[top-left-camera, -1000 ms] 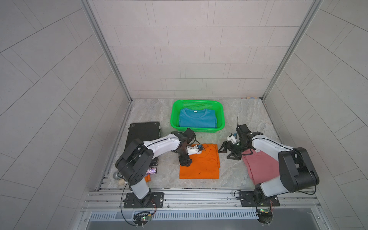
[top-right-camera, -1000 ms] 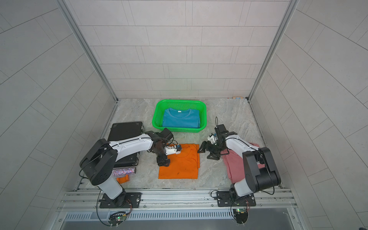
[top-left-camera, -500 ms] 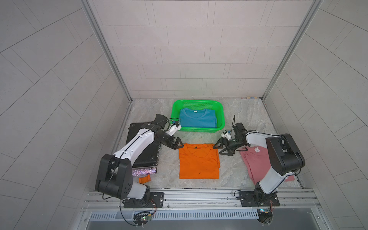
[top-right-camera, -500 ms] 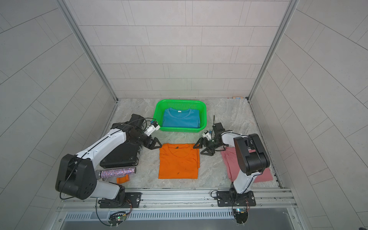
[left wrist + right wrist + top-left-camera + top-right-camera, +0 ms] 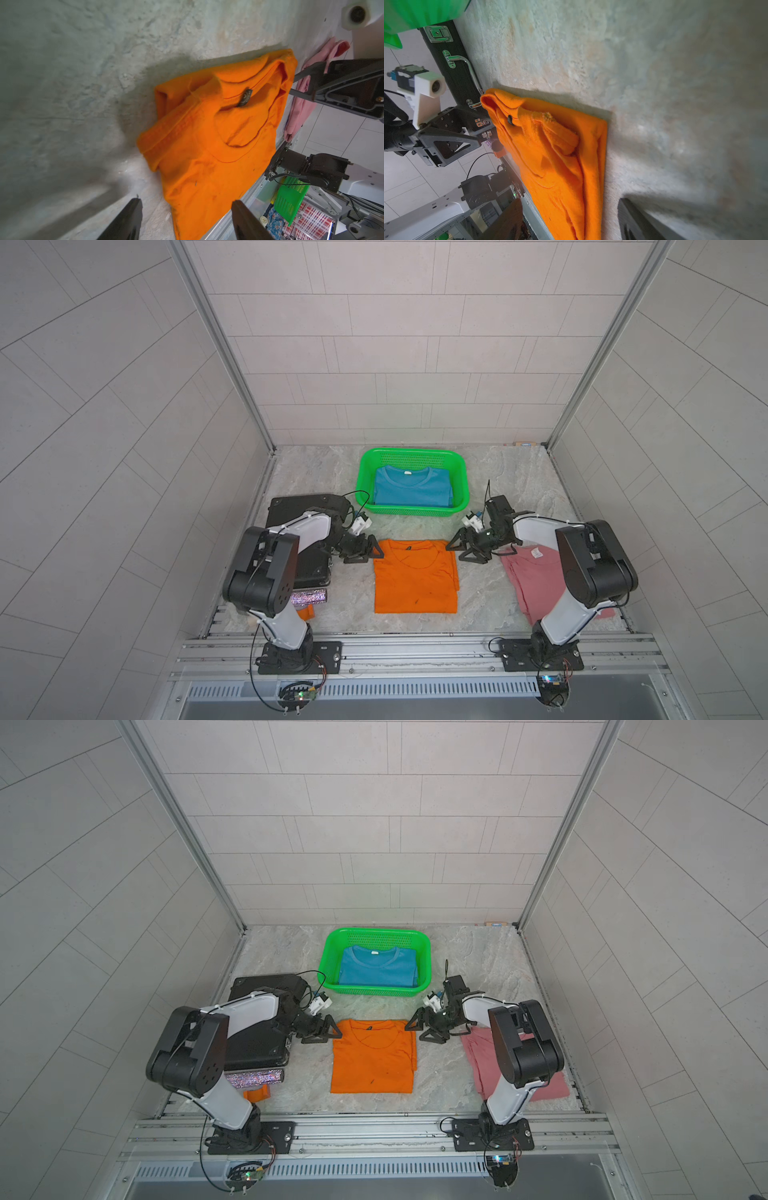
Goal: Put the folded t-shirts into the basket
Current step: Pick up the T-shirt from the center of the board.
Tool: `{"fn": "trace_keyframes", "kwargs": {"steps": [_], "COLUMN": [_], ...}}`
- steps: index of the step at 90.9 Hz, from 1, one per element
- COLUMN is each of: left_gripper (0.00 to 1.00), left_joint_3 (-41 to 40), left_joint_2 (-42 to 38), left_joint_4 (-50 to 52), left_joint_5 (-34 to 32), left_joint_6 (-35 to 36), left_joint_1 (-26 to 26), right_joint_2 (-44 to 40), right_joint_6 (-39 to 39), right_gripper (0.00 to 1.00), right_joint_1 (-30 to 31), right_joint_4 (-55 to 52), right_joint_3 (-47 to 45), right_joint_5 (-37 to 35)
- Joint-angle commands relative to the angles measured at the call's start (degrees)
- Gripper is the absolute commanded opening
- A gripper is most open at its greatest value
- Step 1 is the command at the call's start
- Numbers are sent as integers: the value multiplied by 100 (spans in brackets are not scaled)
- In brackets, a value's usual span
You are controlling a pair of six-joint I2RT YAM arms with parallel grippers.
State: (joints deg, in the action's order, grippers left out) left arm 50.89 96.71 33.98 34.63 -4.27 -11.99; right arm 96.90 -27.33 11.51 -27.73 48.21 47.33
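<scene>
A sky blue folded t-shirt (image 5: 411, 489) (image 5: 376, 969) lies inside the green basket (image 5: 409, 512) (image 5: 374, 991) at the back. The orange t-shirt (image 5: 415, 576) (image 5: 372, 1060) (image 5: 207, 145) (image 5: 560, 155) lies flat in the middle. A pink t-shirt (image 5: 536, 576) (image 5: 486, 1065) (image 5: 301, 108) sits to its right, partly under the right arm. My left gripper (image 5: 368, 553) (image 5: 330, 1033) (image 5: 186, 201) is open at the orange tee's far left corner. My right gripper (image 5: 459, 549) (image 5: 417, 1029) (image 5: 570, 200) is open at its far right corner. Neither holds cloth.
A black flat case (image 5: 299, 539) (image 5: 452, 68) lies left of the orange tee, under the left arm. A glittery purple roll (image 5: 309, 597) and a small orange piece (image 5: 305, 612) sit at the front left. A metal rail (image 5: 415, 643) bounds the front; tiled walls enclose the other sides.
My left gripper has shifted slightly at the orange tee's far left corner. My right gripper has edged closer to the far right corner. Both jaws have narrowed slightly.
</scene>
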Motion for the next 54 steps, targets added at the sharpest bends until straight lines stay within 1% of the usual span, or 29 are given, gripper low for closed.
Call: {"fn": "trace_keyframes", "kwargs": {"steps": [1, 21, 31, 41, 50, 54], "left_gripper": [67, 65, 66, 67, 64, 59], "left_joint_3": [-11, 29, 27, -89, -203, -196], "left_joint_2": [61, 392, 526, 538, 491, 509], "left_joint_4": [-225, -319, -392, -676, -954, -961], "left_joint_5": [229, 280, 324, 445, 455, 462], "left_joint_6": [-185, -385, -472, -646, -730, -732], "left_joint_1": [38, 38, 45, 53, 48, 47], "right_joint_2": [-165, -303, -371, -393, -333, -284], "right_joint_6": [64, -13, -80, -154, -185, -193], "right_gripper": [76, 76, 77, 77, 78, 78], "right_joint_1": [-17, -17, -16, -17, -21, -17], "right_joint_4": [-174, -128, -78, 25, 106, 125], "right_joint_3": [-127, -136, -136, -193, -277, -312], "right_joint_5": [-493, -606, -618, -580, -511, -464]}}
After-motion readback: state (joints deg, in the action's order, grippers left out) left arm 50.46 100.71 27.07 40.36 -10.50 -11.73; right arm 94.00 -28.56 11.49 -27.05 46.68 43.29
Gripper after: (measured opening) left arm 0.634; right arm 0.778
